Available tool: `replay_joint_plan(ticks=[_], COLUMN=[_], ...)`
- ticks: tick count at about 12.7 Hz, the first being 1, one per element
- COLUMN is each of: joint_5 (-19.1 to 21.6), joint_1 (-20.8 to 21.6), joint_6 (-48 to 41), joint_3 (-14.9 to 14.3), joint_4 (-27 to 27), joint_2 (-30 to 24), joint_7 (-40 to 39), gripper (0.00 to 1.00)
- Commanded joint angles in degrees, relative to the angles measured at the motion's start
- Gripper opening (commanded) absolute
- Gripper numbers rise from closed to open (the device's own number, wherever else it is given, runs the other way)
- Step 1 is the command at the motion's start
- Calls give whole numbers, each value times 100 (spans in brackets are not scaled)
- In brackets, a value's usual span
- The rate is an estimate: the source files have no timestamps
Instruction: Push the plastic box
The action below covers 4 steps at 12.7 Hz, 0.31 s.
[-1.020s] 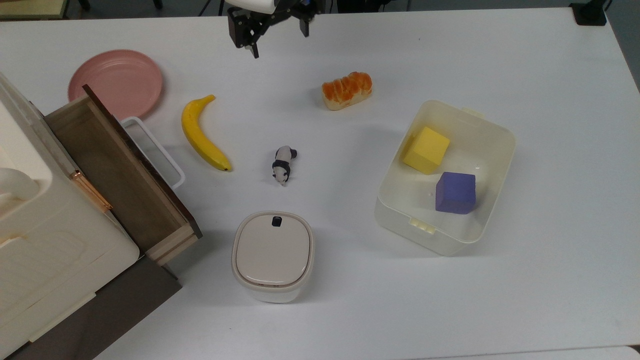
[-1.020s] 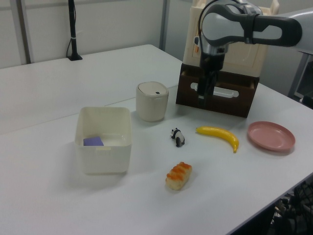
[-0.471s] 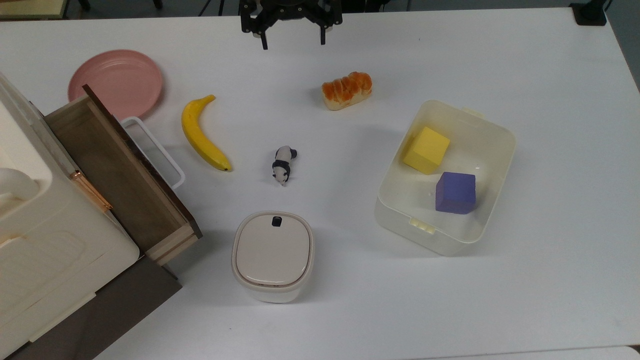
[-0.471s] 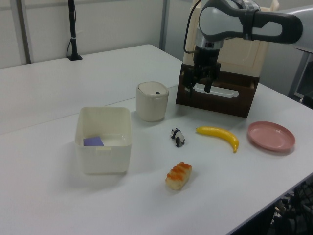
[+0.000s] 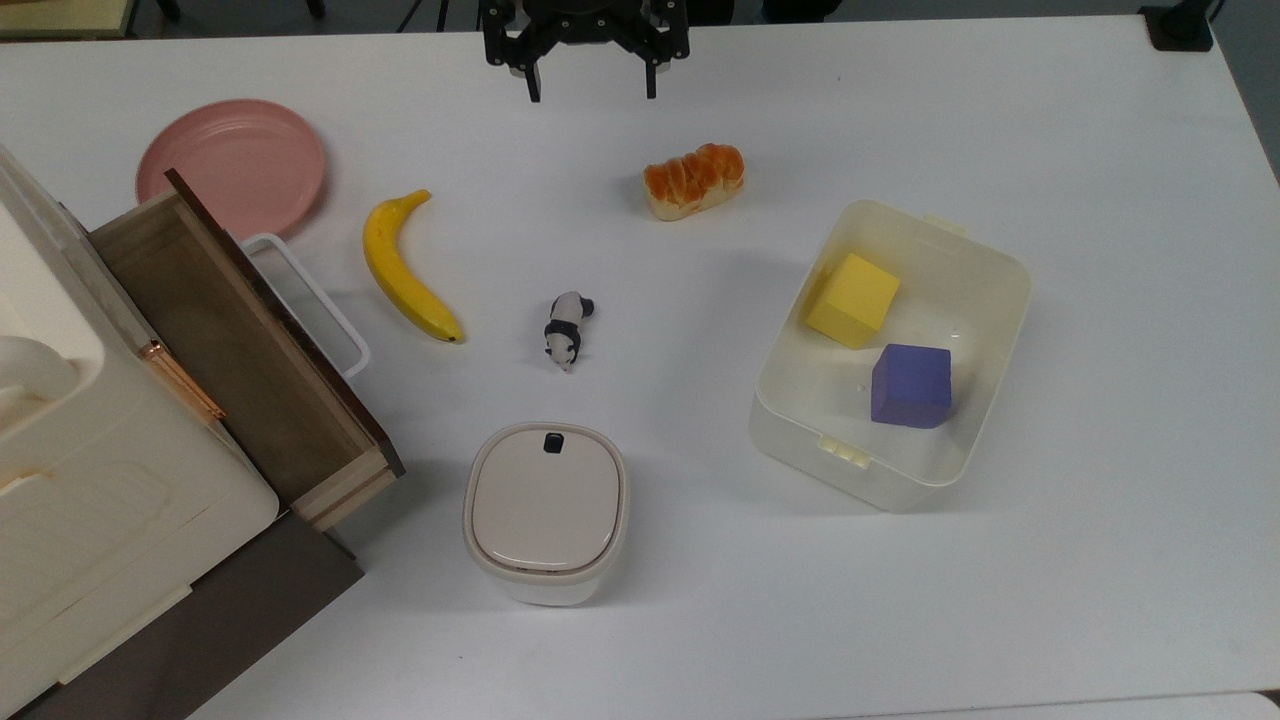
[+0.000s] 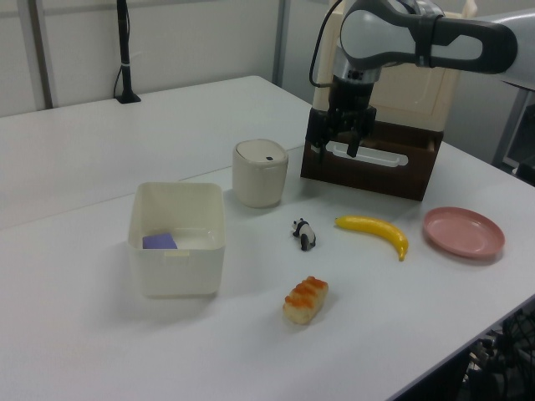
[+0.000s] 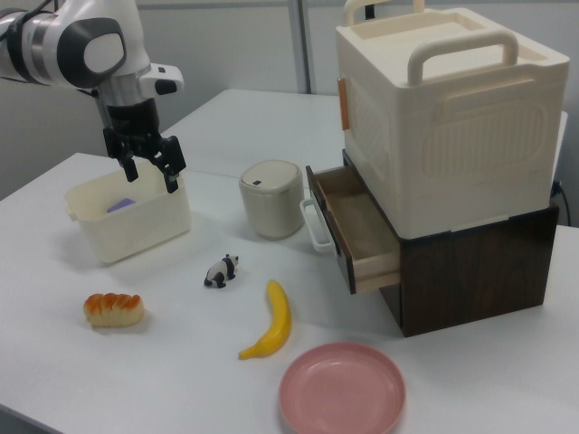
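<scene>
Cream plastic box (image 5: 893, 357) on table, well apart from jaws; jaws spread wide, empty, raised above table.

- Top view: mounted overhead, looking straight down on the white rectangular table (image 5: 1080, 150); only part of the tabletop covered.
- Left view: oblique, raised, facing the cream cabinet with a wooden drawer (image 6: 393, 125) across the table.
- Right view: oblique, opposite side, cabinet nearest.
- Shared by all three: curved yellow banana (image 5: 405, 268) (image 6: 374, 230) (image 7: 269, 323).
</scene>
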Motion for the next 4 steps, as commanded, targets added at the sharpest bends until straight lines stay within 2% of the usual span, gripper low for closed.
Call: replay_joint_plan(ticks=[1,4], joint_5=[114,122], joint_1=[70,70], joint_6=[146,155], joint_3=[-4,-4], joint_4=[-122,-122], joint_2=[-54,-36], joint_7=[140,96], gripper=[100,100])
